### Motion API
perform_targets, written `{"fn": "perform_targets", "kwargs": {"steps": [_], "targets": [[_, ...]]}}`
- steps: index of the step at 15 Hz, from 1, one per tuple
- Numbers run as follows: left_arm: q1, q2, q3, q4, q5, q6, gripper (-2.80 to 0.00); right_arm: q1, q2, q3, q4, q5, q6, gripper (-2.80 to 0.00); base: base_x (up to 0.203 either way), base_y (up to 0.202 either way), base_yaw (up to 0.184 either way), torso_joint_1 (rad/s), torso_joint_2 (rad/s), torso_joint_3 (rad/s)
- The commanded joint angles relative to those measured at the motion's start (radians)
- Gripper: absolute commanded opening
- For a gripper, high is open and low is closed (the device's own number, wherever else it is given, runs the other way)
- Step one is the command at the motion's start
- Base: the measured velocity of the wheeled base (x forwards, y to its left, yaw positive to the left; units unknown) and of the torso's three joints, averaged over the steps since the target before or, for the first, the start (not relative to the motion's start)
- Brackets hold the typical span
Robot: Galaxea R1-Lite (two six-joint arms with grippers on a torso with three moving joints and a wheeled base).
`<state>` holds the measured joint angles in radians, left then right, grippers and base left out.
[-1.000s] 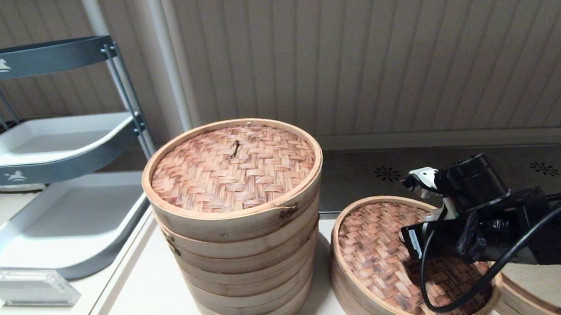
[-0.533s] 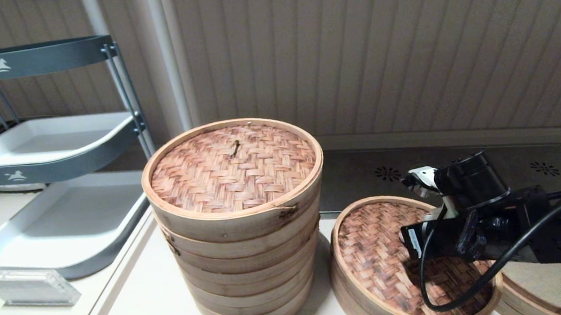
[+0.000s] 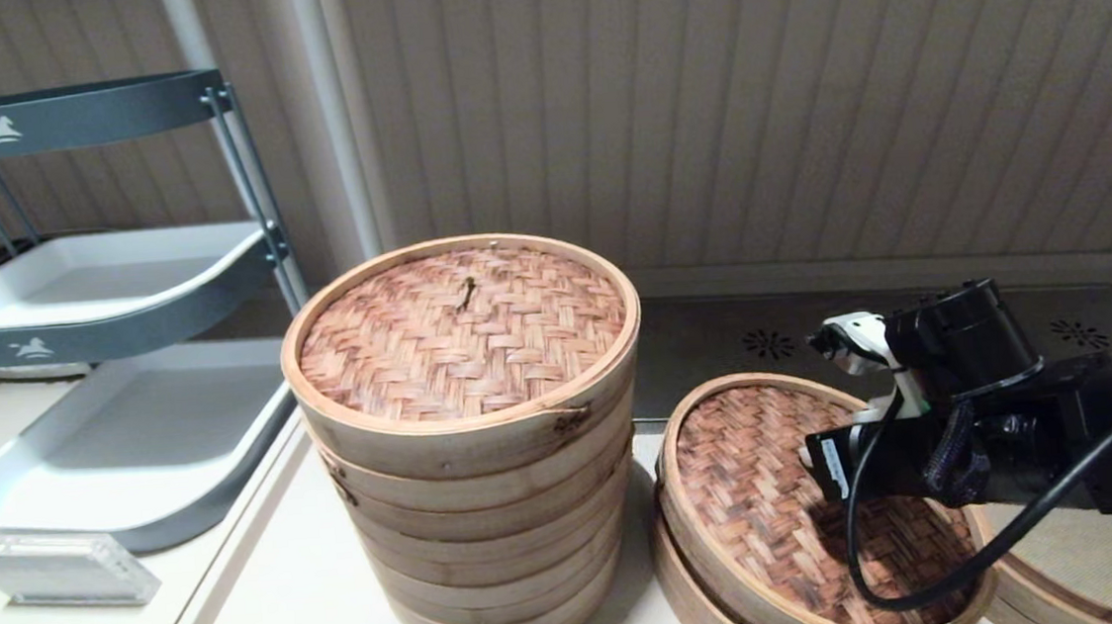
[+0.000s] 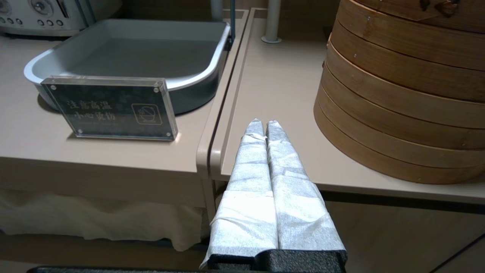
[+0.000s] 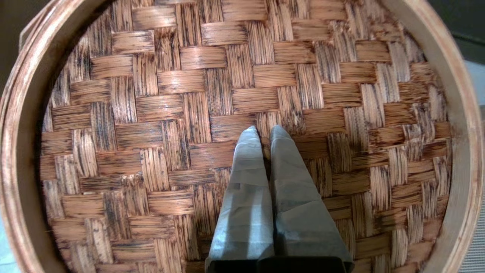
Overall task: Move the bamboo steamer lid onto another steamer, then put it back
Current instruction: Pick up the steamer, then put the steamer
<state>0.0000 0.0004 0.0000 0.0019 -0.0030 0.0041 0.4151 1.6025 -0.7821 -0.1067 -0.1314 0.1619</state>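
Note:
The bamboo steamer lid (image 3: 759, 494), dark mottled weave with a pale rim, hangs a little above its low steamer (image 3: 690, 601) at the front right, slightly tilted. My right gripper (image 5: 264, 131) is shut on the lid's tiny centre loop; the lid (image 5: 151, 113) fills the right wrist view. The other steamer (image 3: 1100, 547), with a pale rim and flat cream liner, lies at the far right, partly hidden by my right arm. My left gripper (image 4: 264, 123) is shut on nothing, low by the table's front edge, left of the tall stack.
A tall pale steamer stack (image 3: 472, 438) with a reddish-tan lid stands just left of the lifted lid. A grey tiered tray rack (image 3: 118, 426) and a clear sign plate (image 3: 50, 570) are at the left. A metal counter (image 3: 717, 339) runs behind.
My right arm has risen and shifted slightly right, and the lid has come up off its steamer with it; the steamer's rim now shows beneath.

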Motion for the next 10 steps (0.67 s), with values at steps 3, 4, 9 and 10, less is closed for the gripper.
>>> {"fn": "perform_targets", "kwargs": {"steps": [3, 4, 9, 10], "targets": [[0.0, 0.001, 0.003, 0.001, 0.0, -0.001, -2.8, -0.013, -0.022, -0.023, 0.008, -0.002, -0.014, -2.8, 0.0, 0.0, 0.0, 0.0, 0.0, 0.0], [0.0, 0.001, 0.003, 0.0, 0.0, 0.0, -2.8, -0.021, -0.022, -0.027, 0.009, -0.002, -0.027, -2.8, 0.0, 0.0, 0.0, 0.0, 0.0, 0.0], [0.0, 0.001, 0.003, 0.0, 0.0, -0.001, -2.8, -0.024, -0.04, -0.063, 0.087, -0.002, -0.044, -2.8, 0.0, 0.0, 0.0, 0.0, 0.0, 0.0], [0.0, 0.001, 0.003, 0.0, 0.0, -0.001, -2.8, -0.032, -0.049, -0.066, 0.096, -0.002, -0.053, -2.8, 0.0, 0.0, 0.0, 0.0, 0.0, 0.0]]}}
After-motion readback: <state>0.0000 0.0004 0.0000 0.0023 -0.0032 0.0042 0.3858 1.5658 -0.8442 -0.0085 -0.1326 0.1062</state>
